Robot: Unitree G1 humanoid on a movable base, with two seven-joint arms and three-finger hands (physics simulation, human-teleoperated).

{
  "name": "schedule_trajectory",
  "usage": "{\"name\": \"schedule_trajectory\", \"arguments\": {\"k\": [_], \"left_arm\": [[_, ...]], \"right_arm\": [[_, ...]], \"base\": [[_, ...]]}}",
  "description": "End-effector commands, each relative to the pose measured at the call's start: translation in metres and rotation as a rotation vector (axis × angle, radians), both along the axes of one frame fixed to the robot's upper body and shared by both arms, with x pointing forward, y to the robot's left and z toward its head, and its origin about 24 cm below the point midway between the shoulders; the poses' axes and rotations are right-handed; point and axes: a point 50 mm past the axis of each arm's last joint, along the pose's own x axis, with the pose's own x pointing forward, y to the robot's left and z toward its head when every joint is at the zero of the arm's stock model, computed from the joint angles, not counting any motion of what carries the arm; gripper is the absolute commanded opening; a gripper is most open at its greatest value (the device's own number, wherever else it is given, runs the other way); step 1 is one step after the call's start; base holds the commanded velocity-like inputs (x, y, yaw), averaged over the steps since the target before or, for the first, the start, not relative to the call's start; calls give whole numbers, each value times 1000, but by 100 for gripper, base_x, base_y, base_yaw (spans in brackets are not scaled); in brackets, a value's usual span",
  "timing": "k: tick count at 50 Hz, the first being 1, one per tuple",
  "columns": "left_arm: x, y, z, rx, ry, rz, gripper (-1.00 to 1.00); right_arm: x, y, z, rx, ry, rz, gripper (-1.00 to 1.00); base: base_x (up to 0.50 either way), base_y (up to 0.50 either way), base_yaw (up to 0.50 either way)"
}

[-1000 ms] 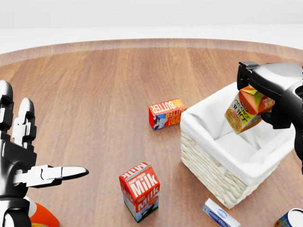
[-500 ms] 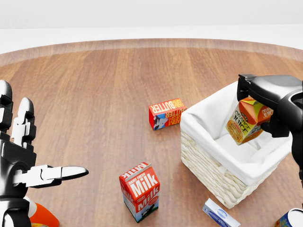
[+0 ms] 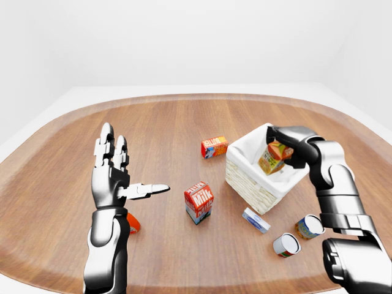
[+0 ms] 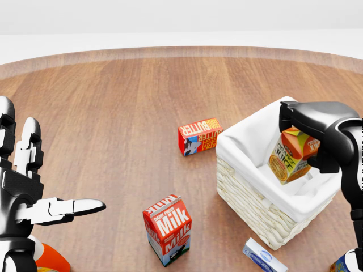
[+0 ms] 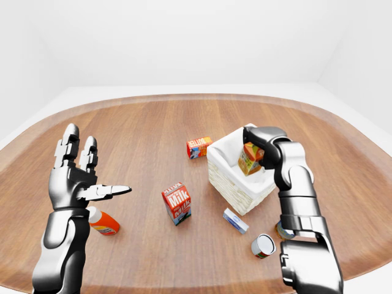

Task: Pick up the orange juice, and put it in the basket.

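Right hand point(image 4: 309, 133), right of head view: fingers closed round tilted orange juice carton point(image 4: 290, 156), held inside white-lined wicker basket point(image 4: 258, 198) on wooden table point(image 4: 125, 113). Left hand point(image 4: 28, 187), lower left: fingers spread wide, holding nothing. Red milk carton point(image 4: 167, 228) upright, bottom centre; red butter box point(image 4: 199, 136) left of basket.

One orange juice carton point(image 4: 290, 157), one wicker basket point(image 4: 255, 198), one milk carton point(image 4: 168, 229), one butter box point(image 4: 199, 136), one blue-and-white box point(image 3: 255, 220), two cans point(image 3: 286, 244) point(image 3: 307, 226), one orange bottle point(image 5: 103, 222), two robot hands point(image 3: 113, 177) point(image 4: 315, 139), one wooden table point(image 3: 171, 128).
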Motion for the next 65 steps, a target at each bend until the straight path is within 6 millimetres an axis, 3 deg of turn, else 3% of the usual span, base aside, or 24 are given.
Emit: {"name": "schedule_trajectory", "arguments": {"k": [1, 15, 46, 65], "left_arm": [[0, 0, 0, 0, 0, 0, 100], [0, 0, 0, 0, 0, 0, 100], [0, 0, 0, 0, 0, 0, 100], [0, 0, 0, 0, 0, 0, 100]], "right_arm": [[2, -3, 1, -40, 3, -24, -100], [6, -8, 6, -53, 10, -43, -100], [18, -18, -20, -69, 178, -96, -100], [25, -15, -20, -67, 165, -93, -100]], "base": [[0, 0, 0], [0, 0, 0], [0, 0, 0], [0, 0, 0]]}}
